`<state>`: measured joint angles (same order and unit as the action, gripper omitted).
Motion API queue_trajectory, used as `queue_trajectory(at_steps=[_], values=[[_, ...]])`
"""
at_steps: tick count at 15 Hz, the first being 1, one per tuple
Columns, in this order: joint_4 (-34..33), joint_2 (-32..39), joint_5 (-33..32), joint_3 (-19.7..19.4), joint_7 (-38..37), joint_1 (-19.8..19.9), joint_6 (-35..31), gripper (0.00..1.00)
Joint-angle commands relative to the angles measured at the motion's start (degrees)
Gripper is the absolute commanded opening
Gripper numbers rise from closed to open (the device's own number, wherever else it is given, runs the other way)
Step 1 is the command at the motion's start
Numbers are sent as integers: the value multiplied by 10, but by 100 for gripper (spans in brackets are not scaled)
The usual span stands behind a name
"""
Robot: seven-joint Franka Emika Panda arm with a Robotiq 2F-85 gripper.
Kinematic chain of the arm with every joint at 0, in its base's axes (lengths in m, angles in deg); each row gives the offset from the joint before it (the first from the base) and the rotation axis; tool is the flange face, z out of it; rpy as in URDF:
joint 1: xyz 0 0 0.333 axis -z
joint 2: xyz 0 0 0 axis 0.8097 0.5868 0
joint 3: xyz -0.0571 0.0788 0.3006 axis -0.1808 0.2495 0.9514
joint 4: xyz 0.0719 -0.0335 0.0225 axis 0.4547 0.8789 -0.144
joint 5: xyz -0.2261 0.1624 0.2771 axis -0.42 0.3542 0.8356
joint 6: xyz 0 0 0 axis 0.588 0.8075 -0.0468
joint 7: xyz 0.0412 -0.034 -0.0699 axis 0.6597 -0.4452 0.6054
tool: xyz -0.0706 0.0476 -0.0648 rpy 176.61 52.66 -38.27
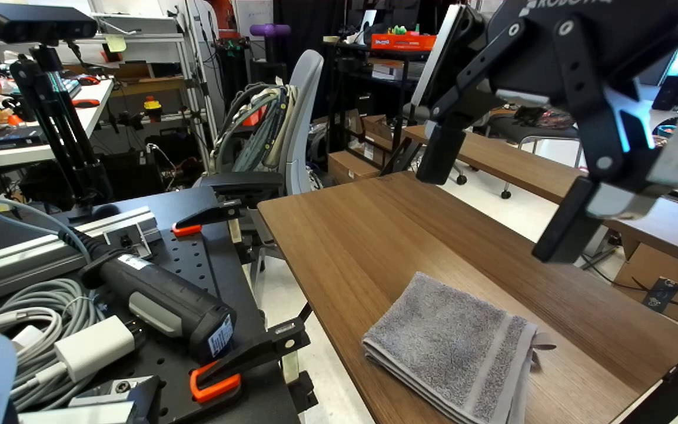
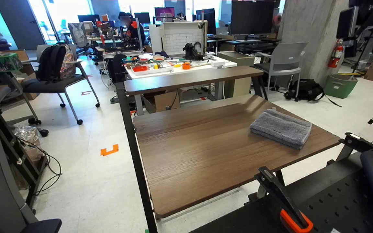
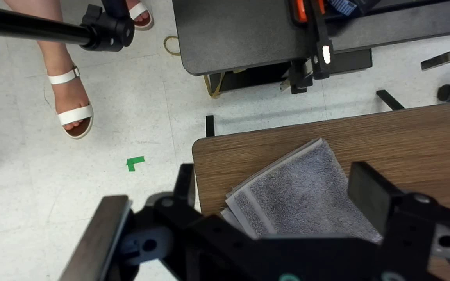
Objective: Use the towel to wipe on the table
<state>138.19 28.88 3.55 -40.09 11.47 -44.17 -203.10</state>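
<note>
The grey folded towel (image 1: 451, 347) lies flat on the dark brown wood-grain table (image 1: 339, 235), near one end. The towel (image 2: 280, 127) and table (image 2: 189, 155) also show in an exterior view. My gripper (image 1: 495, 200) is open and empty, held above the table and apart from the towel. In the wrist view the gripper's fingers (image 3: 275, 183) stand wide apart, with the towel (image 3: 299, 191) below and between them. The gripper's body hides the towel's lower part there. The table's rounded corner (image 3: 209, 146) shows near the finger on the left.
A black bench (image 1: 180, 259) runs beside the table, with a black handheld tool (image 1: 162, 294), cables and orange-tipped clamps (image 1: 215, 383). A grey chair (image 1: 303, 118) stands beyond. A dark post (image 2: 134, 155) rises at the table's end. A person's foot (image 3: 72, 101) is on the floor.
</note>
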Motion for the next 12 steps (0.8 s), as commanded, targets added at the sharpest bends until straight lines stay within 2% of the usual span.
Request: queue_trajectory(at_steps=[1, 9, 12], values=[[-1, 0, -2, 8, -1, 8, 1, 100], [-23, 40, 27, 29, -10, 1, -18, 100], [-31, 66, 46, 42, -22, -2, -56, 100]])
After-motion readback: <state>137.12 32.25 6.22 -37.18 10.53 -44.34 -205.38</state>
